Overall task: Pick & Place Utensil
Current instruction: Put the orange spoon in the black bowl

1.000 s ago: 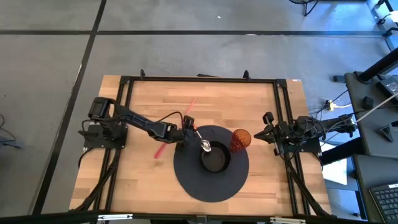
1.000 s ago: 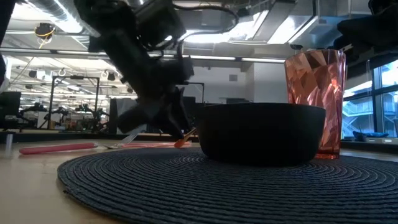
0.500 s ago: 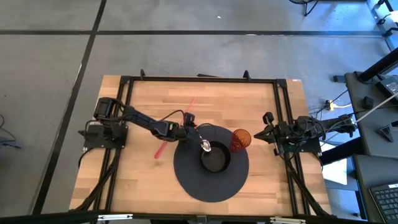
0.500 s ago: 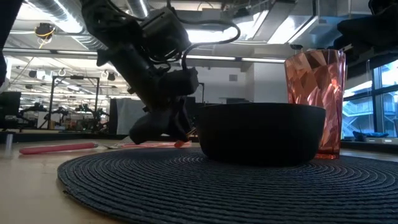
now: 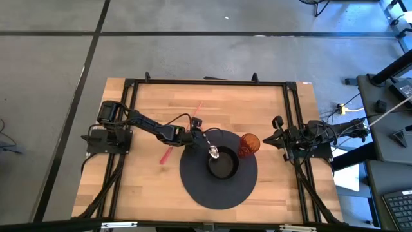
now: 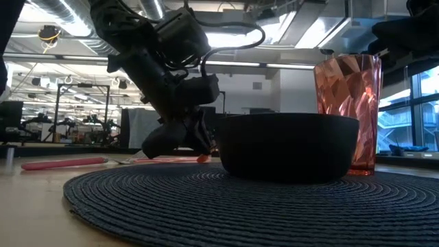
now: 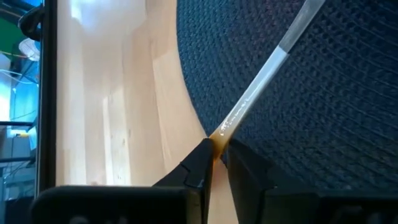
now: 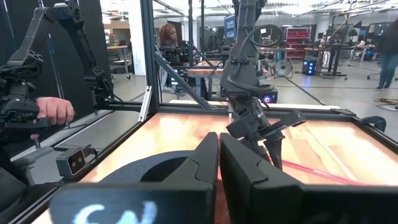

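A silver spoon [image 5: 207, 147] with an orange handle tip lies slanted. Its bowl end rests on the rim of the black bowl [image 6: 288, 147], and its handle reaches down to the left edge of the round dark placemat [image 5: 219, 193]. My left gripper [image 5: 193, 135] is down at that mat edge, shut on the handle's tip. An orange-red glass [image 5: 249, 143] stands on the mat just right of the bowl. At the table's right edge my right gripper [image 5: 283, 138] waits, shut and holding nothing. My left gripper pinches the orange tip of the spoon's handle [image 7: 219, 135] between its two fingers. The fingers slant down from the table's left and run nearly along the handle. The handle rises away from them over the mat, and its far end rests on the black bowl.
A red utensil [image 5: 166, 154] lies on the bare wood left of the mat, and a thin pink one [image 5: 196, 109] lies farther back. Black frame rails [image 5: 132, 96] run around the table. A person's hand [image 8: 53, 111] shows beyond the table.
My left gripper has come down and a little toward the black bowl. Its fingers have shut on the tip of the spoon's handle. The spoon itself has stayed where it was.
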`<state>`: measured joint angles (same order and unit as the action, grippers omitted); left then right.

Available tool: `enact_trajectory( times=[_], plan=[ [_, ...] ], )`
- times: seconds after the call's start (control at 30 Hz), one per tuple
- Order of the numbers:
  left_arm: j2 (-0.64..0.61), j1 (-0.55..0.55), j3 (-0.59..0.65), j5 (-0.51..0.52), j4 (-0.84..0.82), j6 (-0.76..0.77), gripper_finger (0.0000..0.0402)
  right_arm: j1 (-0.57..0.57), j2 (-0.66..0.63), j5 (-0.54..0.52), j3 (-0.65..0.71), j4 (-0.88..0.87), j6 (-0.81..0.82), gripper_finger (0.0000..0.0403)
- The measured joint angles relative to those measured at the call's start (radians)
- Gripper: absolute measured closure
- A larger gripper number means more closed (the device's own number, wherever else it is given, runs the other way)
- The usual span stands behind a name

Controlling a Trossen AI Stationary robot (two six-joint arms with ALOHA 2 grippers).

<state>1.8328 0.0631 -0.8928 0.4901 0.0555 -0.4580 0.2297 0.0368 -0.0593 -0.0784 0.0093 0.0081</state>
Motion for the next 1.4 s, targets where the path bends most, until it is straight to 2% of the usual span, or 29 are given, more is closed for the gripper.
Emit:
enact_trajectory(
  times=[0.6,0.9,1.03,1.4],
  plan=[
    [0.000,-0.006,0.000,-0.017,0.053,-0.027,0.0281,0.000,0.000,0.000,0.000,0.000,-0.001,0.0386],
    [0.000,-0.014,0.000,-0.048,0.038,-0.021,0.0282,0.000,0.000,0.000,0.000,0.000,-0.001,0.0386],
    [0.000,-0.020,0.000,-0.103,0.041,-0.030,0.0283,0.000,0.000,0.000,0.000,0.000,-0.001,0.0386],
    [0.000,-0.035,0.000,-0.119,0.074,-0.061,0.0283,0.000,0.000,0.000,0.000,0.000,-0.009,0.0386]
  ],
)
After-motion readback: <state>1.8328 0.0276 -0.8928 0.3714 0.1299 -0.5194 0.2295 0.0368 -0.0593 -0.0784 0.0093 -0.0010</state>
